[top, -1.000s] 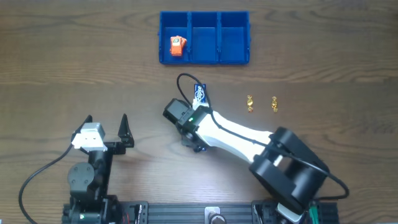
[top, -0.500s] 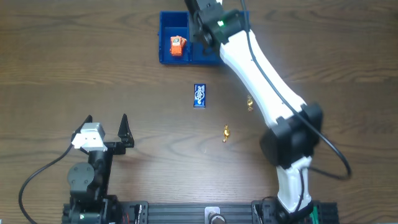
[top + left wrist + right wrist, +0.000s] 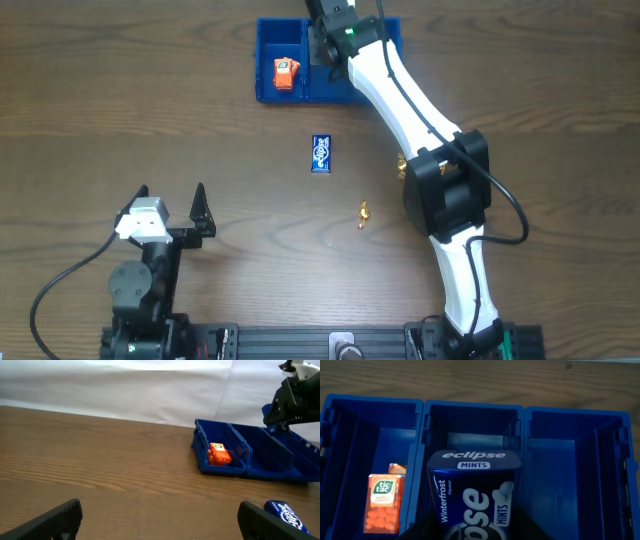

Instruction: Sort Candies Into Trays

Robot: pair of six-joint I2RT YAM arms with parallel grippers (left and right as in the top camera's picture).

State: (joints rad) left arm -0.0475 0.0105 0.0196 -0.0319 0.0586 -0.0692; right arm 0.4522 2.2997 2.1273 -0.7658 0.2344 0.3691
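A blue three-compartment tray (image 3: 263,60) stands at the table's far middle, with an orange candy box (image 3: 286,72) in its left compartment. My right gripper (image 3: 323,42) is over the tray, shut on a blue mint tin (image 3: 474,487) that hangs above the middle compartment (image 3: 475,425). The orange box (image 3: 382,502) lies just beside and below the tin. A blue candy packet (image 3: 320,153) lies flat at mid-table. One gold wrapped candy (image 3: 364,213) rests nearer me, and another (image 3: 401,166) peeks out beside the right arm. My left gripper (image 3: 172,203) stands open at the near left, holding nothing.
The left wrist view takes in the tray (image 3: 225,469), the orange box (image 3: 219,454), the blue packet (image 3: 286,511) and the right gripper (image 3: 290,400) above the tray. The tray's right compartment (image 3: 567,455) is bare. Open wood spreads left of the tray.
The right arm swung from mid-table up to the tray and now hovers over its middle compartment. One gold candy that the right arm hid before is now in view. The left arm stayed put.
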